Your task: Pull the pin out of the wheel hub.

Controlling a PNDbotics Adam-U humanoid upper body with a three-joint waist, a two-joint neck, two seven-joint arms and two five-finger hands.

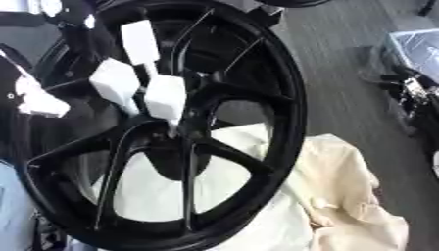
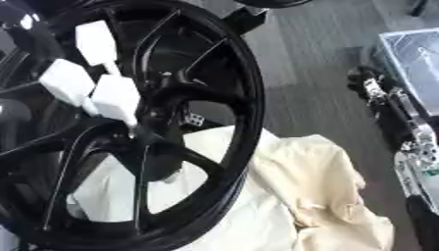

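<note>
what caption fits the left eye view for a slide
Black spoked wheel lying over a cream cloth, three white blocks clustered at its hub.

A grey, wood-grained plank floor (image 1: 343, 73) carries everything here. A crumpled cream fabric sheet (image 1: 343, 196) lies spread on it at lower right. 1 large glossy black spoked wheel rim (image 1: 283, 98) lies flat over the sheet's left part.

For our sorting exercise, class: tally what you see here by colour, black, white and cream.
Black: 1, the wheel
White: 3, the block-shaped pin heads at the hub
Cream: 1, the cloth under the wheel
Total: 5
</note>
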